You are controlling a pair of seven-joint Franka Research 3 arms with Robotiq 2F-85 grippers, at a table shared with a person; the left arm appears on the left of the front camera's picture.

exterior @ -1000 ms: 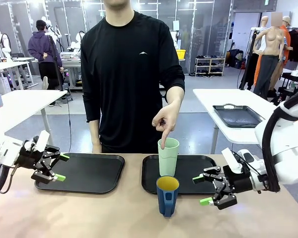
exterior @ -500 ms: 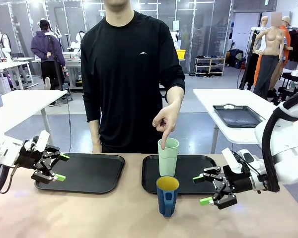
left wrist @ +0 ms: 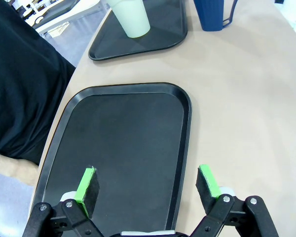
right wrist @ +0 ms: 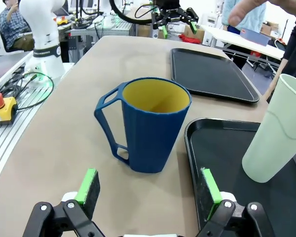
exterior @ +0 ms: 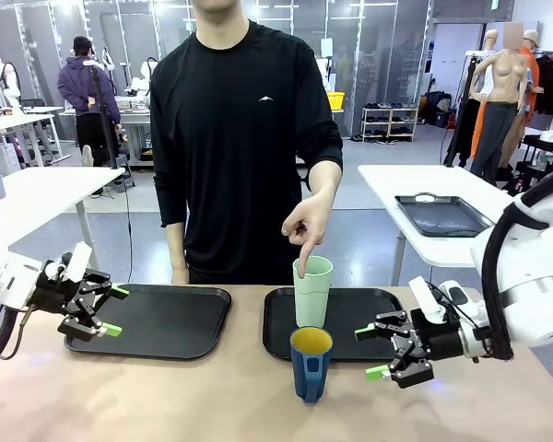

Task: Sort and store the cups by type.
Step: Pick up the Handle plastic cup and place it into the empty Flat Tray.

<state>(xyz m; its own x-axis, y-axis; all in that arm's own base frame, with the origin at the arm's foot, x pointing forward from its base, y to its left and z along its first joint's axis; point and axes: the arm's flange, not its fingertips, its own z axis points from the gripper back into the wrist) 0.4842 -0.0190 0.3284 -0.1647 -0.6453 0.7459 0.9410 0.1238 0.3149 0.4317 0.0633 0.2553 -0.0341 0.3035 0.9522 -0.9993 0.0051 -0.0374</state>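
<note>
Dark blue mug (exterior: 311,363) stands upright on the bare table (exterior: 212,396), closest to the robot's side. Its yellow inside shows, and its handle is turned toward the near edge. It sits just in front of the right tray (exterior: 369,313), not on it.

Level with the mug and to its right, the right gripper (exterior: 370,352) hangs low above the table with its claw spread wide and nothing between the green pads. In the right wrist view, the fingers aim at the mug, which is clear of both of them.

At the table's other side, the left gripper (exterior: 116,310) hovers over the outer end of the left tray (exterior: 166,318). Its claw is likewise apart and empty, and the black tray surface lies beneath it in the left wrist view.

Farther back, the pale green tumbler (exterior: 312,292) stands upright on the right tray, near that tray's left side, directly behind the mug.

Beyond it stands the person in a black long-sleeved shirt. Their hand (exterior: 306,226) points down, with the index fingertip at the tumbler's rim. Whether the fingertip touches the tumbler cannot be told.
</note>
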